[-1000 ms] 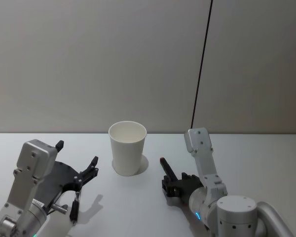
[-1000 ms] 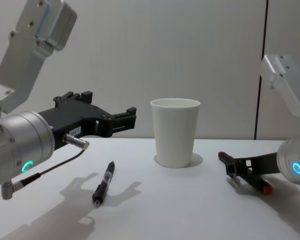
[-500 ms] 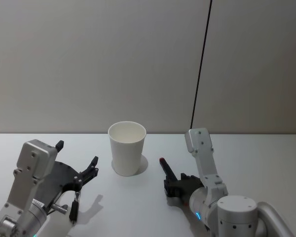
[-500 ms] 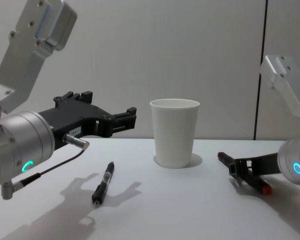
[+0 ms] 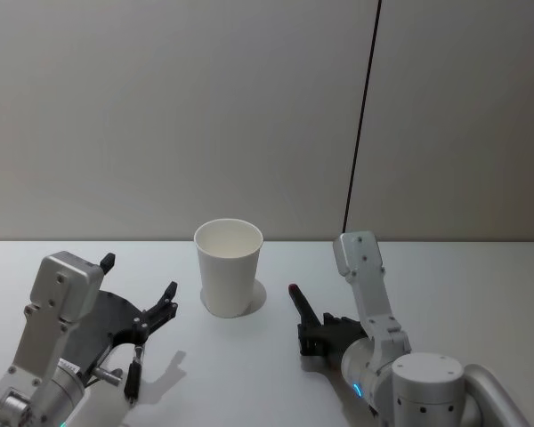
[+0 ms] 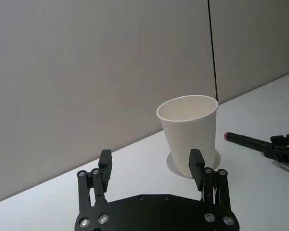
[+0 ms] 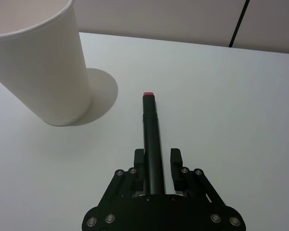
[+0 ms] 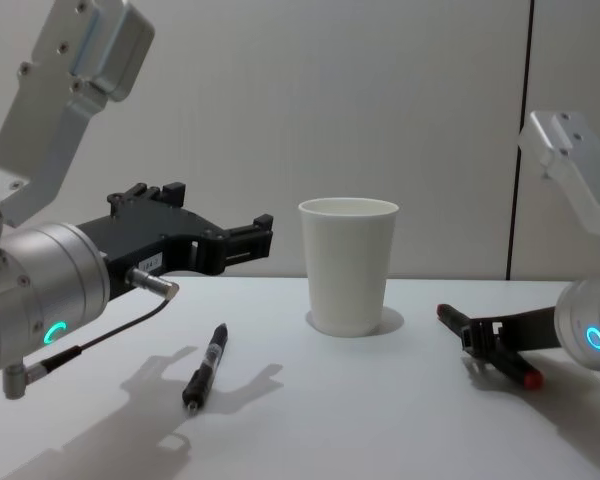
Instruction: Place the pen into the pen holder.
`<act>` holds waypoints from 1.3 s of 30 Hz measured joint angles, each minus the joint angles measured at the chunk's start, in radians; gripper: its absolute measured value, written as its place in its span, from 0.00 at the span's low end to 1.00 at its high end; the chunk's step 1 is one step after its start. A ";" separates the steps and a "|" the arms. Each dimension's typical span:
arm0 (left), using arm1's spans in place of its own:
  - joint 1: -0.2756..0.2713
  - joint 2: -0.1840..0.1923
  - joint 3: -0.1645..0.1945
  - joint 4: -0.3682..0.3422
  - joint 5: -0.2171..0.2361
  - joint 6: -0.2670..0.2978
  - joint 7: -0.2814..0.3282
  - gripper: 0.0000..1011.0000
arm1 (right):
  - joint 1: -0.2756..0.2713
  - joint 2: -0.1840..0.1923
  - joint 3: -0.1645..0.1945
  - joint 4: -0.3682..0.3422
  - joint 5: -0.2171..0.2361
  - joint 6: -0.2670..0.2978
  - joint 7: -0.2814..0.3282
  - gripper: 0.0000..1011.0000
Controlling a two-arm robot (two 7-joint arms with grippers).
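The pen holder (image 5: 229, 267) is a white paper cup standing upright mid-table, also seen in the chest view (image 8: 347, 265). My right gripper (image 5: 313, 331) is low over the table to the cup's right, closing on a black pen (image 7: 151, 134) with a red end. That red end points toward the cup, and the pen (image 8: 452, 319) lies nearly level. My left gripper (image 8: 220, 207) hovers open to the cup's left, its fingers (image 6: 196, 161) empty. A second black pen (image 8: 206, 365) lies on the table beneath it.
The white table (image 5: 481, 285) ends at a grey wall behind the cup. A dark vertical seam (image 5: 360, 116) runs down that wall. Bare tabletop lies between the cup and both grippers.
Almost nothing: the right gripper and its pen have edged very slightly. The left arm and the pen on the table have stayed put.
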 joint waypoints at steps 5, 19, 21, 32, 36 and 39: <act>0.000 0.000 0.000 0.000 0.000 0.000 0.000 0.99 | 0.000 0.000 0.000 0.000 -0.001 -0.002 0.001 0.29; 0.000 0.000 0.000 0.000 0.000 0.000 0.000 0.99 | 0.000 0.000 0.000 -0.001 -0.002 -0.005 0.005 0.20; 0.000 0.000 0.000 0.000 0.000 0.000 0.000 0.99 | 0.000 0.000 0.000 -0.001 -0.002 -0.005 0.005 0.20; 0.000 0.000 0.000 0.000 0.000 0.000 0.000 0.99 | 0.000 -0.002 0.002 -0.001 -0.003 -0.006 0.006 0.20; 0.000 0.000 0.000 0.000 0.000 0.000 0.000 0.99 | 0.000 -0.008 0.014 0.002 0.004 -0.014 0.011 0.20; 0.000 0.000 0.000 0.000 0.000 0.000 0.000 0.99 | 0.000 -0.011 0.023 0.003 0.012 -0.023 0.016 0.20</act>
